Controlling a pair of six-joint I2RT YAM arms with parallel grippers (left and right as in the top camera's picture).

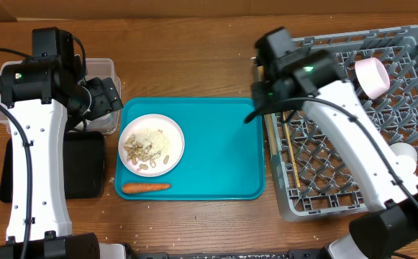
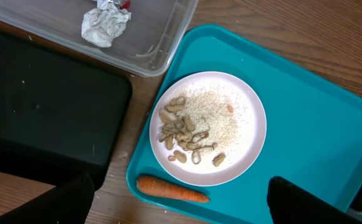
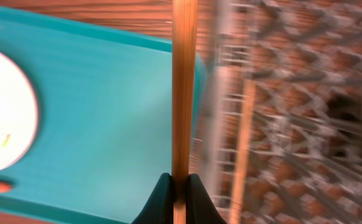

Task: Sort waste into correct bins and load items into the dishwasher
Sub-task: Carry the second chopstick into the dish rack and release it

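Note:
A round white plate (image 1: 151, 144) with pale beige food scraps (image 2: 199, 121) sits on the teal tray (image 1: 216, 155). A small orange carrot (image 1: 145, 188) lies in front of it, as the left wrist view (image 2: 171, 188) also shows. A crumpled silver and red wrapper (image 2: 106, 23) lies in the clear tub (image 2: 162, 56). My left gripper (image 2: 181, 182) is open and empty, high above the clear tub's right end. My right gripper (image 3: 181, 186) is shut on a wooden chopstick (image 3: 184, 93), between tray and grey dish rack (image 1: 360, 122). A second chopstick (image 1: 293, 158) lies in the rack.
The flat black tray (image 1: 83, 165) lies left of the teal tray, in front of the clear tub (image 1: 104, 72). A pale-pink bowl (image 1: 373, 75) and a small white cup (image 1: 403, 155) stand in the rack. My right arm crosses over the rack.

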